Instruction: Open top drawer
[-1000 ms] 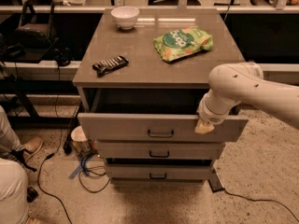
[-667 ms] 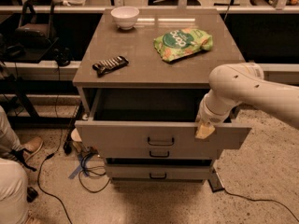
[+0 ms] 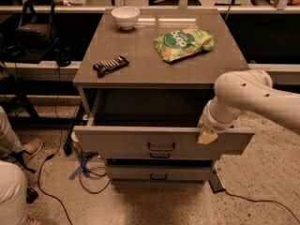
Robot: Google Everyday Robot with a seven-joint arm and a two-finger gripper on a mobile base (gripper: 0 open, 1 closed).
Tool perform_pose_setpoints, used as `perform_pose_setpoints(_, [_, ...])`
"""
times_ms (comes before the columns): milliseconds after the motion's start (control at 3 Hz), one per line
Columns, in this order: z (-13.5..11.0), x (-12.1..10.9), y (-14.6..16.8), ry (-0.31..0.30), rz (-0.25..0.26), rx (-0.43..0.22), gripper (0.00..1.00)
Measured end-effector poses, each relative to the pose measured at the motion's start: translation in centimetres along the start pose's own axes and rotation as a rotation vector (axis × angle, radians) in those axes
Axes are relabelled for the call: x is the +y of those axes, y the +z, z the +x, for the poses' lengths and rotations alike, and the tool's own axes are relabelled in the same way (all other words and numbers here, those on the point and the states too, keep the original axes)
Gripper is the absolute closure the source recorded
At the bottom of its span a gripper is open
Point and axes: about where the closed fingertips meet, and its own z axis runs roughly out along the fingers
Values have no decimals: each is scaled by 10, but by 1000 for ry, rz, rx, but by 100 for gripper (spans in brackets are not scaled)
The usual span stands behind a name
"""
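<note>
The top drawer [image 3: 122, 142] is pulled well out of the grey-beige cabinet, and its dark inside shows behind the flat front panel. Its small black bar handle [image 3: 161, 147] sits at the centre of the panel. My gripper [image 3: 206, 136] is at the end of the white arm [image 3: 243, 97], resting on the top edge of the drawer front near its right end, to the right of the handle. The two lower drawers [image 3: 159, 174] are shut beneath it.
On the cabinet top [image 3: 154, 74] lie a white bowl [image 3: 125, 17], a green snack bag [image 3: 183, 43] and a dark snack bar [image 3: 110, 65]. A person's leg [image 3: 10, 191] and shoe [image 3: 28, 148] are at the left. Cables [image 3: 89, 170] lie on the floor.
The top drawer has slid further out towards the camera. My gripper has moved with it, staying on the right part of its front edge.
</note>
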Motion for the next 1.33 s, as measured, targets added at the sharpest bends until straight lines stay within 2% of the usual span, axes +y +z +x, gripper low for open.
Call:
perform_pose_setpoints(333, [0,1,1,-1,-2,0,83])
perform_pose_setpoints(667, [0,1,2,-2,-4,1,59])
perform_pose_setpoints(1000, [-1,2,3,-3,-7,1,28])
perform_pose_setpoints(1333, [-1,3,4,-4,-9,2,5])
